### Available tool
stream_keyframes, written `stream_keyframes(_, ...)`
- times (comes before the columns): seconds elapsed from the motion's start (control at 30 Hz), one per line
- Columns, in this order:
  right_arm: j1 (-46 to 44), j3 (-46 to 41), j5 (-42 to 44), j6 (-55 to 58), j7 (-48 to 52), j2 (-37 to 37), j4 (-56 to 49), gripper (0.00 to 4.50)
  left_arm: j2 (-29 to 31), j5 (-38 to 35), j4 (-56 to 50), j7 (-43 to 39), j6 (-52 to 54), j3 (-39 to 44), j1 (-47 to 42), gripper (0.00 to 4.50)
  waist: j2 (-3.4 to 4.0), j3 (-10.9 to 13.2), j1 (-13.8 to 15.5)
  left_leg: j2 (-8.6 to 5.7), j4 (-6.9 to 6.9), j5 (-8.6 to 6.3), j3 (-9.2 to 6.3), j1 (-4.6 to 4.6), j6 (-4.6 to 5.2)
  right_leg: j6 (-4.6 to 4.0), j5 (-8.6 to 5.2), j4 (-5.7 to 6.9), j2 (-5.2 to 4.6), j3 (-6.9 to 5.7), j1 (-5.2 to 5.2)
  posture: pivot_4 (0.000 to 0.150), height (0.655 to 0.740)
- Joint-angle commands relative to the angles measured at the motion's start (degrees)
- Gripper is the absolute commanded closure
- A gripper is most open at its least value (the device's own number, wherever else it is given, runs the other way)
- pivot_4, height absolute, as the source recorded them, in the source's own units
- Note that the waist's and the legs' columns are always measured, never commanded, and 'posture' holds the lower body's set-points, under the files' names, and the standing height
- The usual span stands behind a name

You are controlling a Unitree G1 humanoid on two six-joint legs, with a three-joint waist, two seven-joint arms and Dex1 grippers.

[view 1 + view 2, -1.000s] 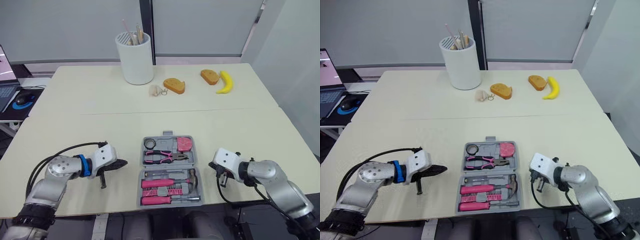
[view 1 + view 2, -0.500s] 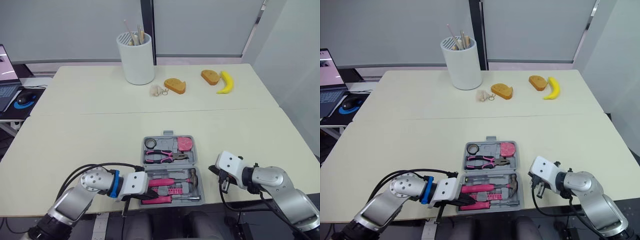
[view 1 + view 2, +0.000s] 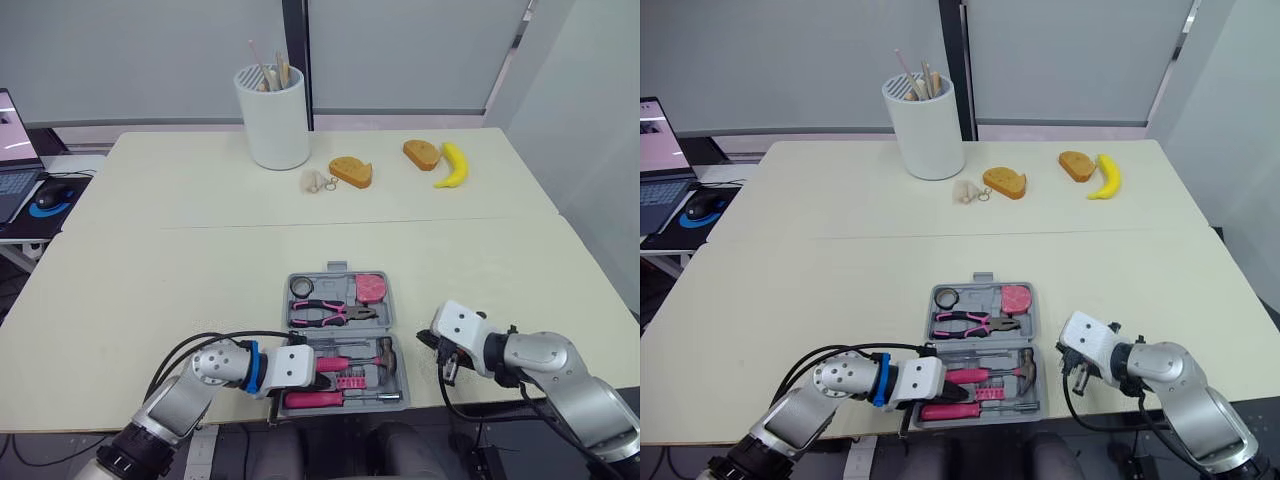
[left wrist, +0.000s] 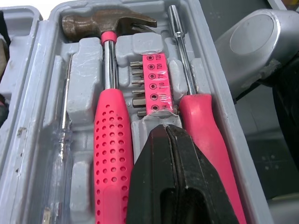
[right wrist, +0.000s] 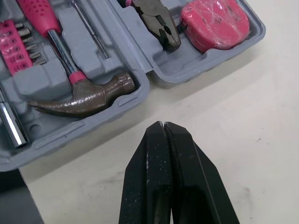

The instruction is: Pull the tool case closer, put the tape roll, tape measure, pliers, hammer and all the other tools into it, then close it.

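Left wrist view is showing the left gripper [image 4: 166, 128], fingers together, lying over the hammer [image 4: 110, 140] and screwdriver [image 4: 203, 116] inside the open case [image 5: 70, 133]; the right gripper [image 5: 163, 125], fingers together too, is sitting just beside it over the table [image 5: 233, 116]

One tool case [image 5: 56, 135] holds one hammer [image 4: 110, 25], one pliers [image 3: 330, 313], one tape measure [image 3: 371, 288] and one tape roll [image 3: 301, 288]. Beyond the case: one cup [image 3: 272, 115], two bread slices [image 3: 349, 171], one banana [image 3: 452, 165].

Bright, even overhead light covers the pale table [image 3: 200, 260], leaving only soft, faint shadows. The hammer [image 4: 108, 24] head and tool case [image 4: 86, 70] carry a mild sheen
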Motion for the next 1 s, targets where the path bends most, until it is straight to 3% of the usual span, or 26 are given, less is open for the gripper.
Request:
stream_keyframes(0.03,-6.54,-5.69,8.38,10.02,1.94,1.23,0.59,4.06,0.76,2.51,2.29,0.28,0.56,-1.28,0.09,4.5,0.03,-0.02,0.0,-0.01,0.0,0.0,-0.02,0.0,0.0,0.0,0.0,0.02,0.0,-0.02,0.01,0.15,0.7303)
stream_keyframes(0.3,-26.39,-7.29,15.91,31.46,-2.64,6.97,18.01,2.3,1.01,4.21,4.55,0.3,-0.23,-3.18,-0.99,4.5,0.18,-0.11,-0.05,-0.02,-0.01,0.0,-0.02,0.05,0.01,-0.03,0.01,0.03,-0.01,-0.01,0.04,0.15,0.7303)
stream_keyframes(0.57,-34.42,-7.83,15.64,32.83,-9.32,14.89,34.52,0.01,0.06,5.23,6.82,1.45,-0.78,-4.59,-2.17,4.5,0.45,-0.3,0.12,-0.08,-0.01,0.0,0.0,0.01,0.01,-0.02,0.02,0.03,-0.09,-0.02,0.03,0.15,0.7303)
stream_keyframes(1.0,-41.72,-8.46,16.41,24.1,-8.95,22.54,58.82,0.01,0.14,6.71,10.49,1.47,-2.57,-5.57,-2.98,4.5,1.02,-0.66,0.12,-0.12,-0.02,0.05,0.04,0.04,0.09,0.04,0.06,0.04,-0.09,0.01,0.04,0.15,0.7303)
